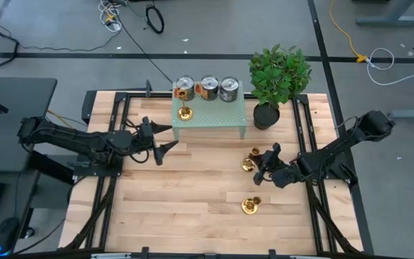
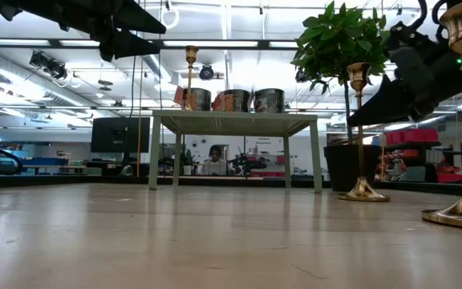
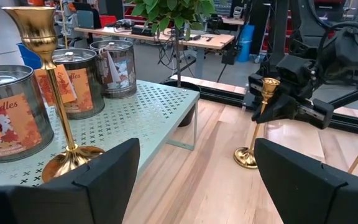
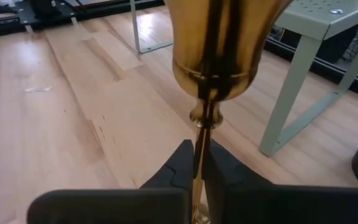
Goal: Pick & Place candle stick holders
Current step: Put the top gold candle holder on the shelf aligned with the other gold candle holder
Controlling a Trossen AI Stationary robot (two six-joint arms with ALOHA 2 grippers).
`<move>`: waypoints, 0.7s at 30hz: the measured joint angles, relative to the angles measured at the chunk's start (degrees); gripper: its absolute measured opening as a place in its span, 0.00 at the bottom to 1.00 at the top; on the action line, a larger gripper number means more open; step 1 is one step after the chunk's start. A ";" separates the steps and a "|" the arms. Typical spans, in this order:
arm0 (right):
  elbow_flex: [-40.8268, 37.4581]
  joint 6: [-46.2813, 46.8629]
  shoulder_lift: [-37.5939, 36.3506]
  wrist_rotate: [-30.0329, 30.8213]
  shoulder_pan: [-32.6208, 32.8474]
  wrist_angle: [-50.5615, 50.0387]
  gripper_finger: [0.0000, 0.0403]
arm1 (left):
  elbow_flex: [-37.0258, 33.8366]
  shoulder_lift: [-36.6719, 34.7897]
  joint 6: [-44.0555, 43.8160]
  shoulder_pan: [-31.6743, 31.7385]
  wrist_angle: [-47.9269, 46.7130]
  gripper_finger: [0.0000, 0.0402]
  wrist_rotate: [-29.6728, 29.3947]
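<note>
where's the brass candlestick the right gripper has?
High view: right of centre on the wooden table, the brass candlestick stands below the green shelf, its stem clamped by the right gripper.

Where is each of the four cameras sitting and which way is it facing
High: overhead, looking down on table; both arms show.
Low: table height, facing green shelf; right hand shows.
Left wrist: faces shelf candlestick and cans; left hand open.
Right wrist: looks along right hand, shut on gripped candlestick.
Shared: left wrist and low views both show the gripped candlestick.
</note>
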 joint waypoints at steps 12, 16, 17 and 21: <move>3.27 -9.74 -0.38 -3.13 -0.26 8.05 0.02 | 0.00 0.00 -1.11 0.00 -0.01 0.82 0.00; 7.81 -16.57 -2.05 -4.90 -2.11 7.66 0.02 | 0.00 0.00 -1.11 0.00 0.00 0.82 0.00; 9.01 -18.12 -2.43 -5.73 -2.89 7.50 0.02 | 0.00 0.00 -1.11 0.00 0.00 0.82 0.00; 13.67 -21.33 -2.93 -8.14 -6.41 2.88 0.02 | 0.00 0.00 -1.10 0.00 -0.01 0.82 0.00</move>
